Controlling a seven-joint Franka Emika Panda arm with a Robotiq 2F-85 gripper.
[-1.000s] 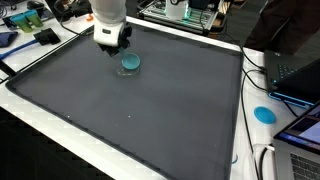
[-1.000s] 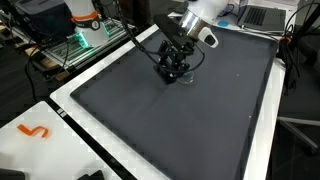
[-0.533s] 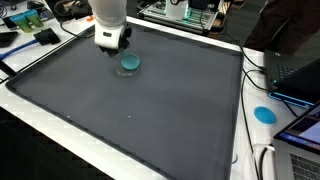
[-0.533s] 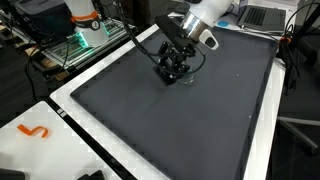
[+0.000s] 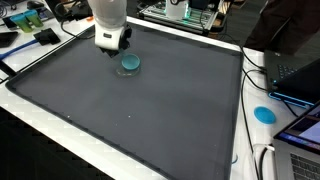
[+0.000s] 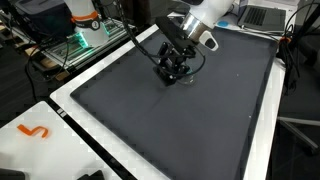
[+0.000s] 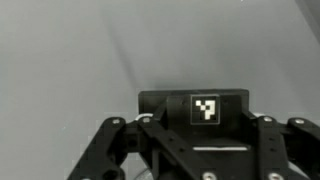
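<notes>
The round teal lid (image 5: 130,62) is tilted and raised above a clear dish on the dark mat (image 5: 150,115), toward the far edge and well in from the side edges. The gripper (image 5: 112,46) hangs just beside it, low over the mat. Whether its jaws are spread or closed cannot be told; the wrist view shows only its body. Wide bare mat stretches toward the near white counter (image 6: 60,150). A second blue disc (image 5: 264,114) sits off the mat.
</notes>
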